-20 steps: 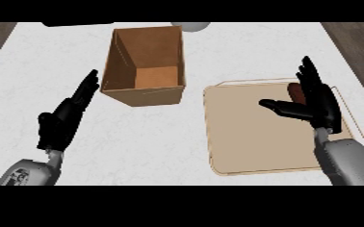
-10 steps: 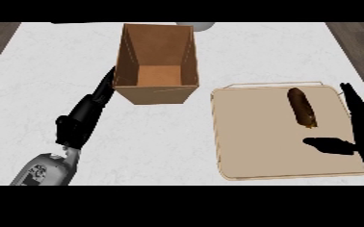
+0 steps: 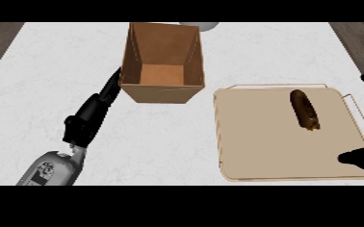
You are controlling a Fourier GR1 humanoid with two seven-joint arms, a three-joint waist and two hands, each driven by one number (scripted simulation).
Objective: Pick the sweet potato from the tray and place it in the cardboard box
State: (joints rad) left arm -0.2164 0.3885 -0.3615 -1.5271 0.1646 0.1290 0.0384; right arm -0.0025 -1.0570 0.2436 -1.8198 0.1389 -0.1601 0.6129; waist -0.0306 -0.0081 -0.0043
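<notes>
We looked down on a pale, lightly mottled counter [image 3: 57,62] that filled the view, with a strip of darker surface showing at its far left and far right corners. On its right side lay a broad beige tray [image 3: 270,149] with thin wire handles along its far and right edges. Left of the tray, and farther from us, stood an open cardboard box [image 3: 162,62], upright, its brown floor bare. Our left hand [image 3: 91,118] came in from the lower left on a grey forearm, fingers straight and released, the fingertips reaching just beside the box's near left corner; we could not tell whether they touched it. The sweet potato [image 3: 304,108] lay on the far right part of the tray, dark brown, lengthwise front to back. Of our right hand [image 3: 353,157] only a black sliver showed at the right edge over the tray's near right corner, so we could not tell its state. A pale rounded object [image 3: 202,26] peeked out behind the box.
</notes>
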